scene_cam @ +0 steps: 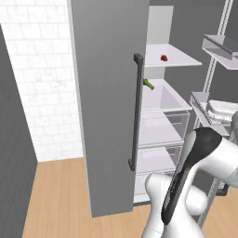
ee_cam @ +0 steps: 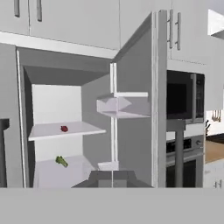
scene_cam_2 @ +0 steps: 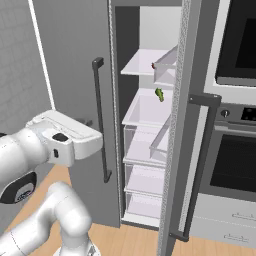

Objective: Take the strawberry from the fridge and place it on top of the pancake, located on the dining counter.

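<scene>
The fridge (scene_cam: 107, 93) has its right door (scene_cam_2: 181, 130) swung open, which bares the white shelves. On the upper shelf lies the strawberry (scene_cam: 163, 57), a tiny red berry (ee_cam: 64, 128); in the right base view a door bin half hides it (scene_cam_2: 153, 65). My gripper (ee_cam: 112, 176) is shut with nothing in it. It hangs well in front of the fridge, far short of the berry, pointing at the open compartment. The pancake and the dining counter are out of view.
A slim green vegetable (scene_cam: 148, 83) lies on the shelf below the berry. Door bins (scene_cam: 218, 46) jut from the open door on the right. A black-fronted wall oven (scene_cam_2: 235, 165) stands to the right of the fridge. The long dark handle (scene_cam: 136, 111) of the left door is close to my arm.
</scene>
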Available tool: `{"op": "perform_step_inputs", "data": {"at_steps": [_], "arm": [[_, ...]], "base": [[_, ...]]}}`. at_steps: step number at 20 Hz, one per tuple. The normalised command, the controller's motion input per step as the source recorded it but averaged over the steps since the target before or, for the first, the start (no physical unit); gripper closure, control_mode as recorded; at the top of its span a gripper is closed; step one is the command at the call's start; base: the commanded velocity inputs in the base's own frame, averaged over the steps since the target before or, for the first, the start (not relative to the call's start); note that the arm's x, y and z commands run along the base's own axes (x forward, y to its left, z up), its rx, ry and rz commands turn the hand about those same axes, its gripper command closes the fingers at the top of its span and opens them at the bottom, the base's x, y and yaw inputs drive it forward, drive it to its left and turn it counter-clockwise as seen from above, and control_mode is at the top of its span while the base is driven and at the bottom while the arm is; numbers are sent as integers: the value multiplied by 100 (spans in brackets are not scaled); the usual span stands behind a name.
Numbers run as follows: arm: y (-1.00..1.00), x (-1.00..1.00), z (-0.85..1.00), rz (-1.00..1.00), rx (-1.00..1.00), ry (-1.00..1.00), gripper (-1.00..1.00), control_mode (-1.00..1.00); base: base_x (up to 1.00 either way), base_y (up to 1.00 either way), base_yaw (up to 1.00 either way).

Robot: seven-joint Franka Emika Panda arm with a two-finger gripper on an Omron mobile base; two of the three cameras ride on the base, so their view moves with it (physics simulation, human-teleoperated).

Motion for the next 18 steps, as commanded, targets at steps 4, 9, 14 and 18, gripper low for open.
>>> {"op": "perform_step_inputs", "data": {"at_steps": [4,9,14,18], "arm": [[24,100,-40,-30,-6,-5,100,-100],[2,100,-49,-23,0,-7,100,-100],[-25,92,-49,-1,0,-12,100,-100],[-63,67,-1,-11,0,0,100,-100]], "base": [[0,0,0],[0,0,0],[0,0,0],[0,0,0]]}}
